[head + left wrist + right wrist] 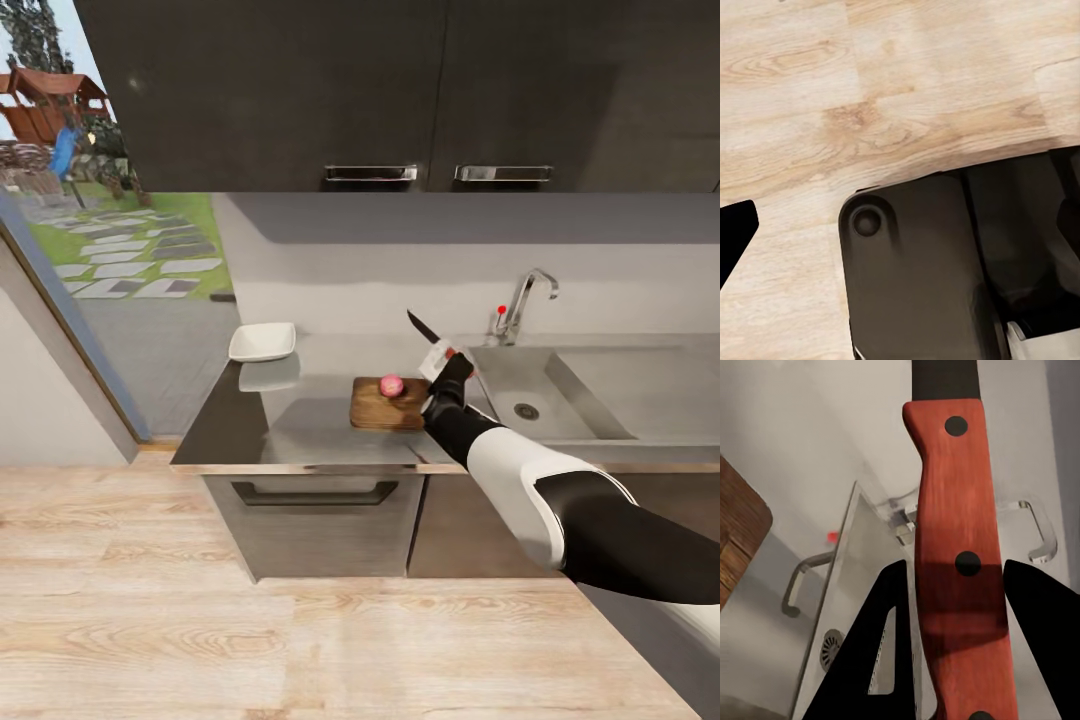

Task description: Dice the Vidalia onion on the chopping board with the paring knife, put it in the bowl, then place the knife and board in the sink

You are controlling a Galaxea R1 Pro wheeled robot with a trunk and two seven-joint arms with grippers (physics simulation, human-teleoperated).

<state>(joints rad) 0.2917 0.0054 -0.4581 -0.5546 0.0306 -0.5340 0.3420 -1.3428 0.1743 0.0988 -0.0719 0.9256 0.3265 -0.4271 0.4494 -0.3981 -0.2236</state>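
Grey countertop (300,420), right fingers (1020,607) clamping paring knife (956,555), blade cropped, left fingers unreadable.

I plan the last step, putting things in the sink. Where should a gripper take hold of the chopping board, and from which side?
Probably the chopping board is best gripped by its right short edge, coming from the sink side: it lies flat on the countertop, that edge is nearest the basin, and the Vidalia onion sits on top, blocking a grasp from above.
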